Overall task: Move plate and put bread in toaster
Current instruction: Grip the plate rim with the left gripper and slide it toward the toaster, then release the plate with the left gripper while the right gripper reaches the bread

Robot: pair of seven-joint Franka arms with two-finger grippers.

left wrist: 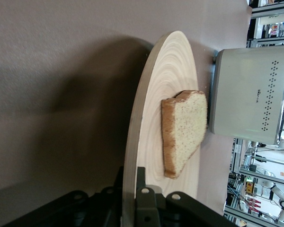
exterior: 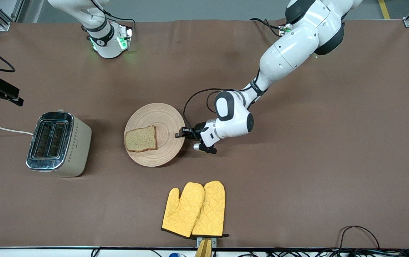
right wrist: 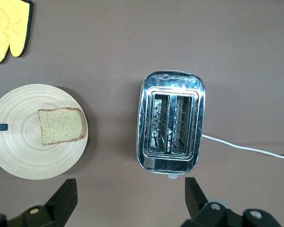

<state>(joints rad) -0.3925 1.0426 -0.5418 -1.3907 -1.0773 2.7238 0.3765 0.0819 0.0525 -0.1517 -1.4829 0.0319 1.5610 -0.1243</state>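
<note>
Left pincer (exterior: 182, 133) is gripping the plate (exterior: 167, 117) rim, bread (exterior: 141, 139) on it; plate-moving step. Next: let go of plate and move left arm away. Right pincer (right wrist: 128, 201) is waiting wide over toaster.

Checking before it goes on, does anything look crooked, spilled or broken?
Only the plate: it tilts, its rim raised off the table in the left gripper. The bread stays on it.

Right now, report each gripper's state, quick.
Left gripper: shut on the plate, clamping its rim at the edge toward the left arm's end.
Right gripper: open, holding nothing, up over the toaster.
</note>
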